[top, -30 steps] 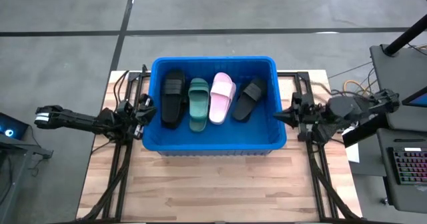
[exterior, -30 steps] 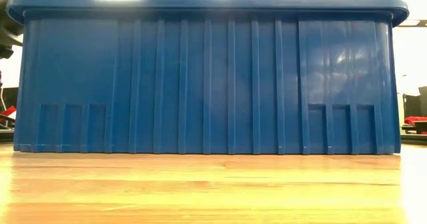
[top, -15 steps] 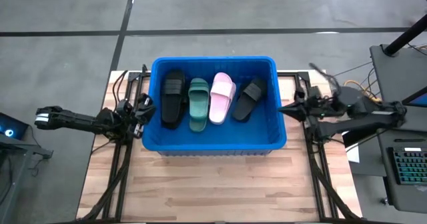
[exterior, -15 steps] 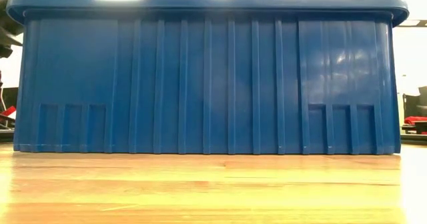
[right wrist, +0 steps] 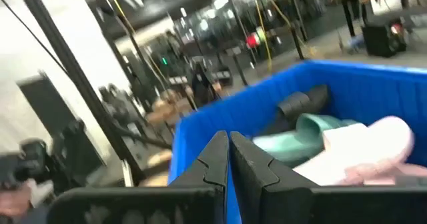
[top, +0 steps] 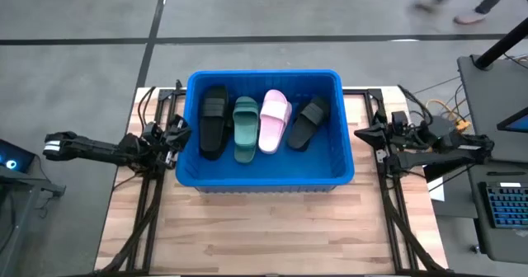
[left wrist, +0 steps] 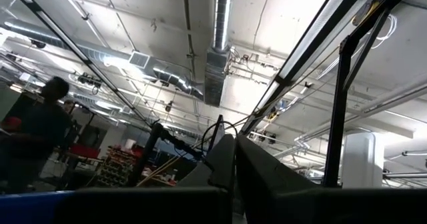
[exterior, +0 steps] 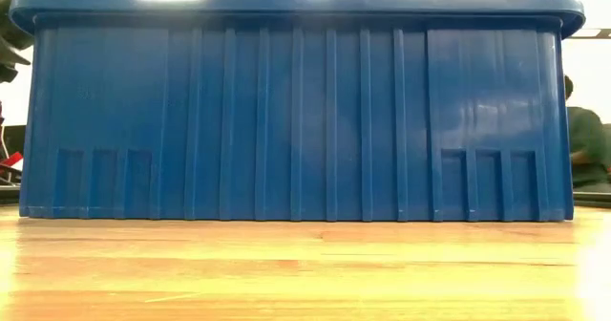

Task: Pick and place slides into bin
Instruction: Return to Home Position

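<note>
You are looking at four slides [top: 274,120] lying side by side in the bin [top: 264,176] at the frame's centre. They are looking light, soft and bendy, probably grippy rubber, so you would be pinching the wide strap or a sole edge. The left gripper [top: 176,132] is sitting at the bin's left rim and the right gripper [top: 360,134] just right of the bin, both with fingers pressed together and holding nothing.

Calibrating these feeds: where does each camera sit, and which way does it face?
High: overhead, down on bin and slides; left gripper, right gripper flank it.
Low: table height, level at bin wall; robot barely shows.
Left wrist: behind shut left gripper, aimed at ceiling.
Right wrist: behind shut right gripper, facing bin.
Shared: high and right wrist show pink slide.
</note>
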{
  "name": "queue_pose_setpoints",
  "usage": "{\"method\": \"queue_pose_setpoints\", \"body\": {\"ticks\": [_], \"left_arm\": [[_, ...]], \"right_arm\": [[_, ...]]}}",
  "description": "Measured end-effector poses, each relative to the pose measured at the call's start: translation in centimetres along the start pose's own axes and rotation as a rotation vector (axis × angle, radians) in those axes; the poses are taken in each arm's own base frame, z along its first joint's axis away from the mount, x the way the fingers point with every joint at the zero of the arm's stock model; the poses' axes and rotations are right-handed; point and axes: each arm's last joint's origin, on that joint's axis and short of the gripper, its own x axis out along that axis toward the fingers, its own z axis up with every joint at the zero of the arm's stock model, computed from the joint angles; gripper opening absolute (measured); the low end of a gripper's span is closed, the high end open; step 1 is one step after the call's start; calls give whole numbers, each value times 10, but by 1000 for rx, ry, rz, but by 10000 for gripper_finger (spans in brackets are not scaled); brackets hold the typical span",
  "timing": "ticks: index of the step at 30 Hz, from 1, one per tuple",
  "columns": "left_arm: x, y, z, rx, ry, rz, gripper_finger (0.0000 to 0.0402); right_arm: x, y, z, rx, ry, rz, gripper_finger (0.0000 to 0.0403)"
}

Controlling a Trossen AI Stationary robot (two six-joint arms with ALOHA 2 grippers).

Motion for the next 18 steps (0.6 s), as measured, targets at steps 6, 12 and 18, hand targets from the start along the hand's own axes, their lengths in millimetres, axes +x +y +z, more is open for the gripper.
{"method": "queue_pose_setpoints", "body": {"ticks": [6,12,18], "left_arm": [[0,0,0,-5,-1,6,0],[0,0,0,-8,-3,8,0],[0,0,0,-8,-1,9,0]], "right_arm": [[-1,-13,-30,28,-130,57,8],[3,-23,-57,63,-261,136,8],[10,-29,-79,64,-284,181,8]]}}
